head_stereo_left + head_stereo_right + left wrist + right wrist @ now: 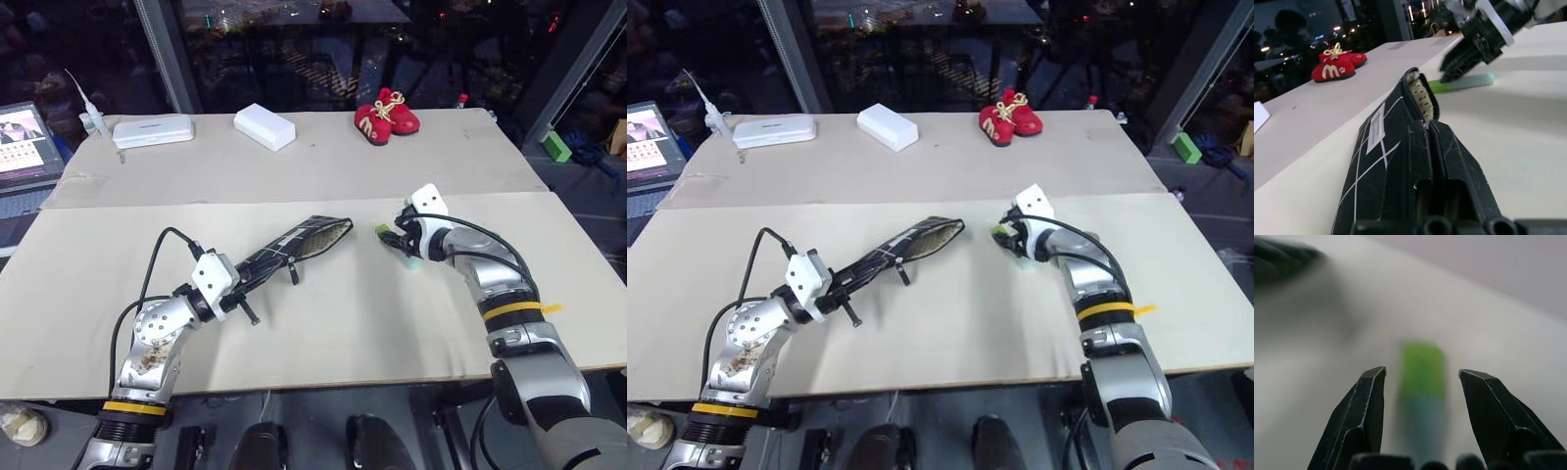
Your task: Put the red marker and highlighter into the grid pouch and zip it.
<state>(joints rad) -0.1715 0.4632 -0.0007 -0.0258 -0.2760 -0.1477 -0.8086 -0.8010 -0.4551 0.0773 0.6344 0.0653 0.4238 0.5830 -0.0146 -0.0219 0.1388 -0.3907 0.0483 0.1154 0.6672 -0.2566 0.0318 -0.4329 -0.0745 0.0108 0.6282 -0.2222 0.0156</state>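
From the left eye view you see the left gripper point(257, 266) clamped on the near end of the grid pouch point(299, 247), holding it off the table point(323, 323) with its open mouth aimed at the highlighter point(397, 244). The right gripper point(400, 242) sits at the highlighter, well short of the red baby shoes point(386, 115) and the white boxes point(201, 127) at the far side.

The right eye view shows the same layout: the pouch mouth gapes just beside the highlighter point(1009, 240), and you cannot spot the red marker on the table (it may already be inside the pouch, but that is hidden).

In the left wrist view you look along the pouch point(1400, 161) to its unzipped mouth, with the highlighter point(1462, 83) lying flat just past it and the right gripper point(1459, 68) over its green end.

In the right wrist view your fingers point(1359, 421) stand spread wide with the highlighter point(1420, 391) lying lengthwise between them, not yet pinched.

Watch the close: because the fingers run along the highlighter's length, you could catch only its cap end and have it pivot or slip. Dropping too low would scrape the table, and a nudge could roll it under the pouch mouth.
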